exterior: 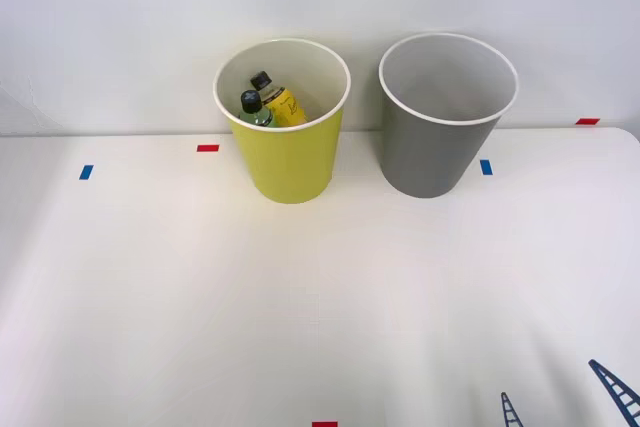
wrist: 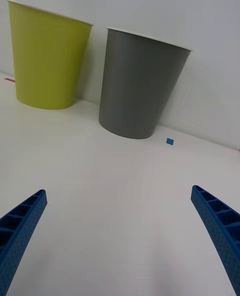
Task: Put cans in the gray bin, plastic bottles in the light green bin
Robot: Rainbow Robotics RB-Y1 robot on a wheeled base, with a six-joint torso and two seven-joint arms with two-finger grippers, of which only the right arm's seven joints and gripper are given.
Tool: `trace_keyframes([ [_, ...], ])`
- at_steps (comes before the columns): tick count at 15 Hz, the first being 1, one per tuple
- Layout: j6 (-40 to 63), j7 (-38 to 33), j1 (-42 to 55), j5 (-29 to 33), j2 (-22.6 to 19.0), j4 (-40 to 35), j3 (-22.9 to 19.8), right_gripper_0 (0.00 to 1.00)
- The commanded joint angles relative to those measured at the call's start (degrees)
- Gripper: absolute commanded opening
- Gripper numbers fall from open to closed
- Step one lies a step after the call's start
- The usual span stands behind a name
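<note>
1. The light green bin (exterior: 288, 162) is seen upright in the upper middle of the front view, on the white table (exterior: 200, 287), close to the wall.
2. Two plastic bottles are held inside this bin: the yellow bottle (exterior: 280, 102) and the green bottle (exterior: 255, 110), both with black caps, leaning side by side against the inner wall.
3. The gray bin (exterior: 432, 152) is placed just beside it, toward the upper right of the frame, not touching it.
4. The right gripper (exterior: 570, 397) is found at the lower right corner of the front view, well apart from both bins and the bottles.
5. In the wrist view its blue ribbed fingers (wrist: 22, 221) are spread wide, released, and nothing is held between them.
6. Small blue and red tape marks (exterior: 486, 167) are stuck on the table near the bins.
</note>
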Motion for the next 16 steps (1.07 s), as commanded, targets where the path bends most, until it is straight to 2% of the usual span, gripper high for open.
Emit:
trace_keyframes([
  [1,0.0,0.0,0.0,0.0,0.0,0.0,0.0,1.0],
  [16,0.0,0.0,0.0,0.0,0.0,0.0,0.0,1.0],
])
